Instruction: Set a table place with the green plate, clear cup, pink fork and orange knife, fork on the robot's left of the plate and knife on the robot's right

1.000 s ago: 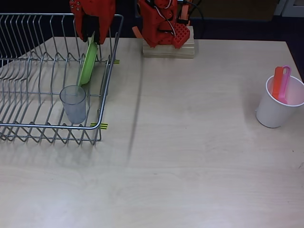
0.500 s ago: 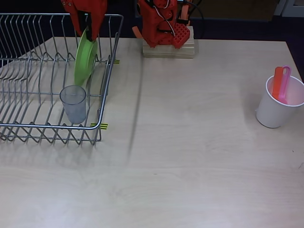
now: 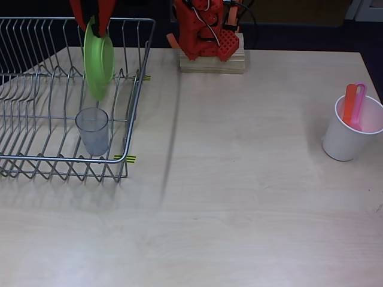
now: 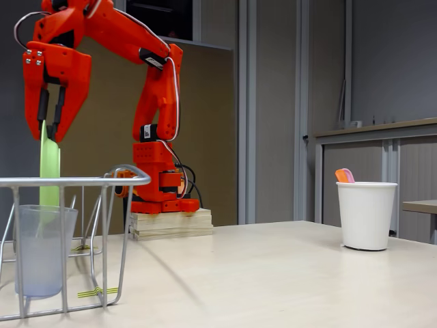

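The green plate (image 3: 98,57) hangs on edge above the wire dish rack (image 3: 36,95), held by its top rim in my orange-red gripper (image 3: 90,18). In the fixed view the plate (image 4: 49,164) drops straight down from the gripper (image 4: 48,126), its lower part behind the rack's bar. The clear cup (image 3: 93,130) stands upright at the rack's front right corner, also seen as the cup (image 4: 41,249). The orange knife (image 3: 349,103) and pink fork (image 3: 359,104) stand handle-up in a white paper cup (image 3: 347,134) at the far right.
The arm's base (image 3: 206,30) sits on a wooden block at the table's back edge. The rack takes up the left of the table in the overhead view. Bare light wood tabletop (image 3: 239,197) stretches between the rack and the white cup.
The gripper has lifted the green plate up out of the rack's slots and carried it leftward in the overhead view. Cup, fork and knife have not moved.
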Robot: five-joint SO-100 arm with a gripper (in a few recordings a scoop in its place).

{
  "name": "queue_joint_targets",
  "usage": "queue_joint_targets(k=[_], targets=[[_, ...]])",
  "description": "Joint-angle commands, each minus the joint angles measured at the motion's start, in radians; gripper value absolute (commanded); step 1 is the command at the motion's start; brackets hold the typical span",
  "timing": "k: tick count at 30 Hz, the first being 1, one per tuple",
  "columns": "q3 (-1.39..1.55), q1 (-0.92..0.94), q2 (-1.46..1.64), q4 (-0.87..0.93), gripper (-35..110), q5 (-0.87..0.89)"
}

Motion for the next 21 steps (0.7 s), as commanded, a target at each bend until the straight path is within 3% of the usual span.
queue_joint_targets(k=[1, 10, 21], targets=[[-0.072, 0.018, 0.000, 0.034, 0, -0.006], [-0.229, -0.028, 0.018, 0.202, 0, 0.014], [-0.285, -0.124, 0.129, 0.204, 0, 0.014]])
